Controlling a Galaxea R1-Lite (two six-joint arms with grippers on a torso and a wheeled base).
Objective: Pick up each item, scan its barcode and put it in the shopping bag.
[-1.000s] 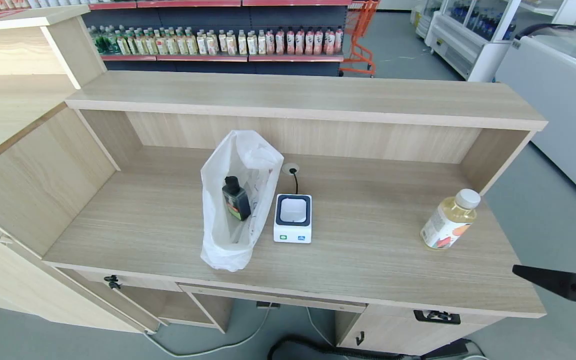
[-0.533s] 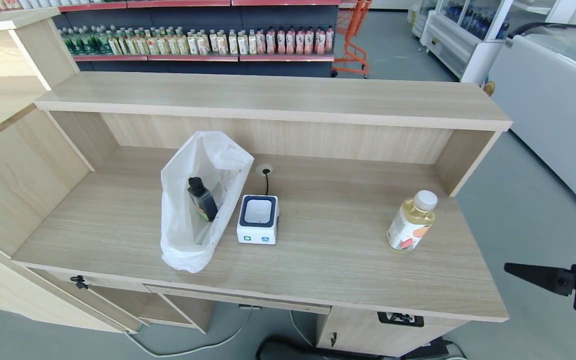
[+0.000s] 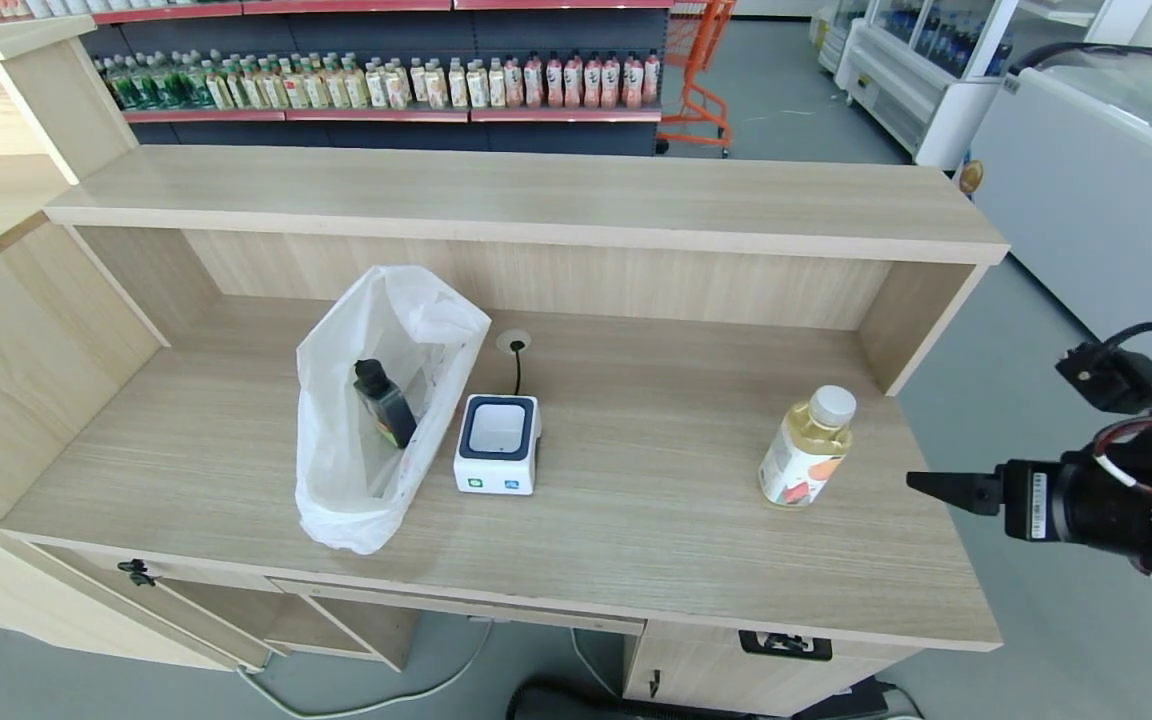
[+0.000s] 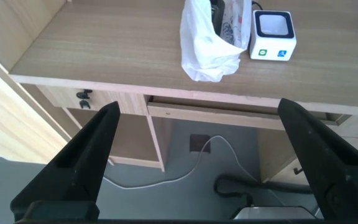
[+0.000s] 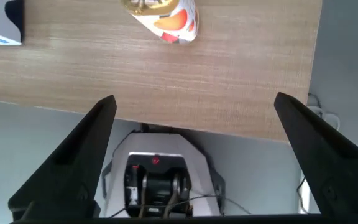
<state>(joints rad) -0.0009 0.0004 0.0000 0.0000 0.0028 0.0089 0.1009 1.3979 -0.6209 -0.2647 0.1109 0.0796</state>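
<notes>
The right tool has lowered and drawn nearer the bottle, over the counter's edge.

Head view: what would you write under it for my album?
A drink bottle stands on the counter near the right gripper; a dark bottle sits in the shopping bag.

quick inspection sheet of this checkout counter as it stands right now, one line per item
surface: wooden counter, light grain, raised ledge behind
job's things: white shopping bag open, dark bottle inside it; scanner beside the bag; juice bottle upright toward the right end, not yet bagged
clutter: nothing seen
grippers: left gripper open, raised before the counter's front; right gripper open, off the right end, apart from the juice bottle
cables: black cable from scanner into a desk hole; white cable on the floor
surroundings: drink shelves, orange cart, freezers
</notes>
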